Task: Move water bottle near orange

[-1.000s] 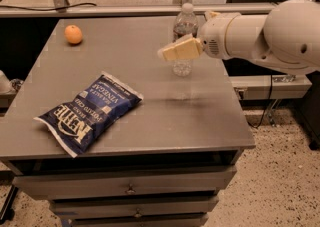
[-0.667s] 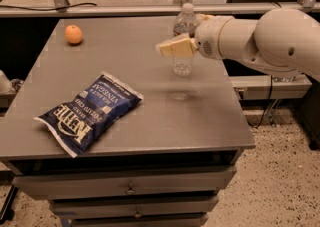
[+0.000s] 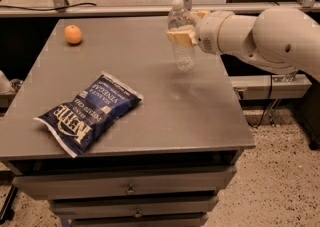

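Grey table (image 3: 150,136): flat metal top over a stack of drawers (image 3: 125,187) on its front face, small knobs at centre. Speckled floor (image 3: 280,181) off the table's right side. A pale rail (image 3: 100,10) runs along behind the table's far edge.

Robot arm (image 3: 280,38): bulky white casing, reaching in from beyond the table's right edge over the far right part of the top.

Chip bag (image 3: 90,112): dark blue, white lettering, lying flat on the table's near left part, slanted, one end close to the front edge.

Water bottle (image 3: 184,57): clear, ribbed, white cap up, upright. Sits over the table's far right part, inboard of the right edge. Its base looks to be on the top, with a faint shadow on the surface beneath it.

Gripper (image 3: 181,35): at the end of the arm, over the table's far right part. Tan fingers (image 3: 177,36) closing round the bottle's upper middle, from the right, not yet gripping it; only the bottle is between them.

Orange (image 3: 73,34): small, round, resting on the table's far left corner area, near the left edge. Well apart from the bottle, with bare table top between them.
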Tool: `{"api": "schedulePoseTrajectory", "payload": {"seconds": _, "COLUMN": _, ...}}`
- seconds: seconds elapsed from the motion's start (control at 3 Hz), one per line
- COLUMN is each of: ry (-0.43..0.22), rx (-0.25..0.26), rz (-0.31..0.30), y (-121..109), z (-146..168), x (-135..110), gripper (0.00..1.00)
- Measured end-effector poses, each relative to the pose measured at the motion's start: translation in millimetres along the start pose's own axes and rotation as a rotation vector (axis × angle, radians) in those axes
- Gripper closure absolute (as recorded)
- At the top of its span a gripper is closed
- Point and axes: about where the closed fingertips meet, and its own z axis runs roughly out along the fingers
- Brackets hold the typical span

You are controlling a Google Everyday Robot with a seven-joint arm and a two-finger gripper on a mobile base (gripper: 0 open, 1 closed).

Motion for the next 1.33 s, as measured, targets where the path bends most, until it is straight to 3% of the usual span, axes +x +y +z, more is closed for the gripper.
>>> {"api": "schedulePoseTrajectory", "payload": {"seconds": 0.33, "ry": -0.012, "rx": 0.019, "rz": -0.026, "y": -7.9, "z": 5.7, "x": -26.0, "gripper": 0.87}}
{"api": "schedulePoseTrajectory", "payload": {"seconds": 0.67, "ry": -0.013, "rx": 0.014, "rz": -0.025, "y": -5.5, "z": 8.6, "x": -27.7, "gripper": 1.0}}
{"api": "schedulePoseTrajectory", "payload": {"seconds": 1.33, "ry": -0.038, "rx": 0.005, "rz": 0.004, "y": -5.9, "z": 14.4, "x": -28.6, "gripper": 1.0}}
